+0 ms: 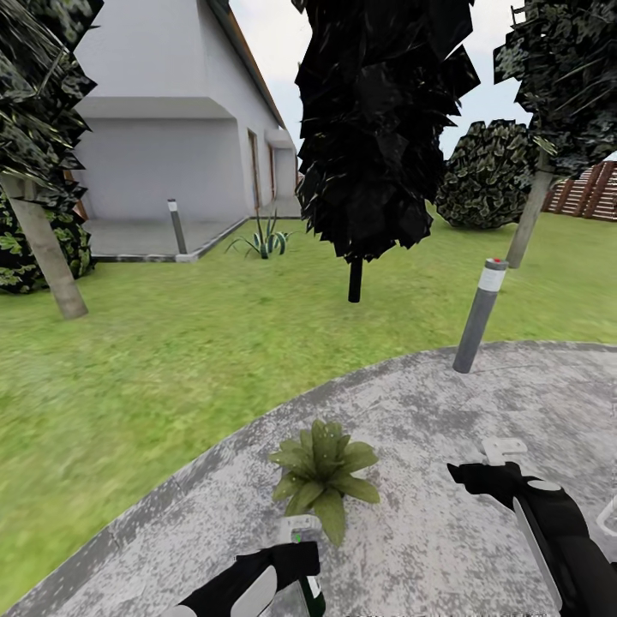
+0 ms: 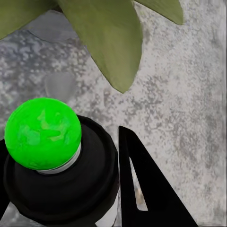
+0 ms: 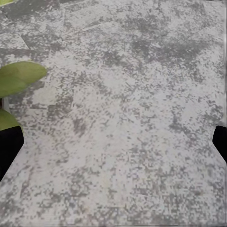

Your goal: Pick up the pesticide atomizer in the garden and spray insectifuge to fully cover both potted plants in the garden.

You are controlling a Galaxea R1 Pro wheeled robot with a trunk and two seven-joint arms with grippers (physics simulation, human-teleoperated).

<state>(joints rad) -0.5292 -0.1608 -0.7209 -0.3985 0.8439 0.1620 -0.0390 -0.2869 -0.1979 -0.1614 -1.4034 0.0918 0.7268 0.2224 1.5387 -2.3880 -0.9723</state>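
Here the left gripper (image 1: 287, 561) is clamped on the pesticide atomizer (image 1: 302, 536), which stands roughly upright over the paved patio (image 1: 480, 411), its black head with a round green knob on top facing the potted plant (image 1: 324, 471) just beyond it. In the left wrist view the atomizer's knob glows bright green beside a black finger (image 2: 142, 189), with leaves close ahead. The right gripper (image 3: 113, 142) hangs spread wide above bare paving, beside the plant.

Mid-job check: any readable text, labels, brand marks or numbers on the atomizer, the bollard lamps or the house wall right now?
None: no readable text in any view.
Pesticide atomizer in the left gripper: a green knob, no lettering.
Bollard lamps: plain grey, red top.
House wall: blank.
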